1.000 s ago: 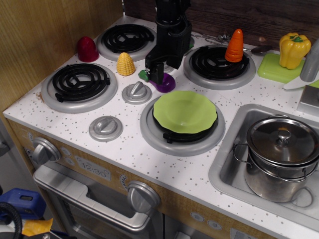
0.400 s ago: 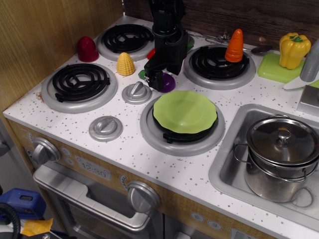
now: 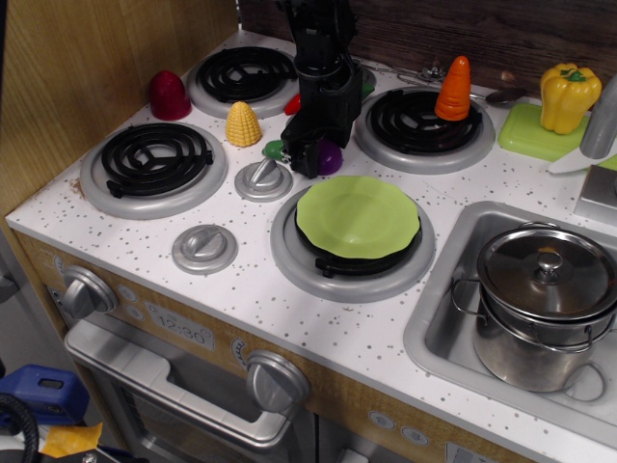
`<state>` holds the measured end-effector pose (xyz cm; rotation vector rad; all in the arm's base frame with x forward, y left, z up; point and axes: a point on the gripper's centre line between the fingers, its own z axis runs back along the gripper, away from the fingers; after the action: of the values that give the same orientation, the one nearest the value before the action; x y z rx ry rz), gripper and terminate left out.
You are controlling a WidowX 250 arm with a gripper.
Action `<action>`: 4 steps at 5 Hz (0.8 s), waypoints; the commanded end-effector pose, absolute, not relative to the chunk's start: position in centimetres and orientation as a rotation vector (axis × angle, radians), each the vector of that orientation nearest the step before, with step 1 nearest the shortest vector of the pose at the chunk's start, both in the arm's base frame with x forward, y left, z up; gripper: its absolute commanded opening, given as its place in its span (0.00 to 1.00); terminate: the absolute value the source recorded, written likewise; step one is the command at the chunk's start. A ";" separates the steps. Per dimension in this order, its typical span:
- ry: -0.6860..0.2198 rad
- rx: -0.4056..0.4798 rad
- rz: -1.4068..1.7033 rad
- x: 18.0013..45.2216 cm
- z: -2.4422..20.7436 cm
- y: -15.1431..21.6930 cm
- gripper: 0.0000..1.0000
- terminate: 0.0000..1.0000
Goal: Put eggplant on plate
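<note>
White speckled stovetop counter (image 3: 289, 309), corn (image 3: 243, 124), red cap (image 3: 169, 95), eggplant (image 3: 329, 158), green board (image 3: 531, 132)

The oven front's clock panel (image 3: 180, 328) shows faint digits, seemingly "12:30".

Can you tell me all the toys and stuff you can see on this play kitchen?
eggplant: 1, purple with green stem, under the arm, behind the plate
plate: 1, lime green, on front right burner
burners: 4, black coils in grey rings
knobs: 4, grey, two on top, two on front
corn: 1, yellow, between left burners
red dome toy: 1, back left
carrot: 1, orange, on back right burner
bell pepper: 1, yellow, on green board
pot with lid: 1, steel, in sink
gripper: 1, black, fingers around the eggplant
</note>
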<state>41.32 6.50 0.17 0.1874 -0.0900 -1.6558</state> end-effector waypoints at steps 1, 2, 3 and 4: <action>-0.107 0.209 -1.659 42.1 1.5 6.8 0.00 0.00; -0.103 0.212 -1.678 42.3 2.8 6.8 0.00 0.00; -0.077 0.234 -1.672 42.3 5.2 6.6 0.00 0.00; -0.056 0.261 -1.627 41.0 7.0 6.1 0.00 0.00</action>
<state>38.62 5.39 4.84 0.1670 0.0182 -1.5814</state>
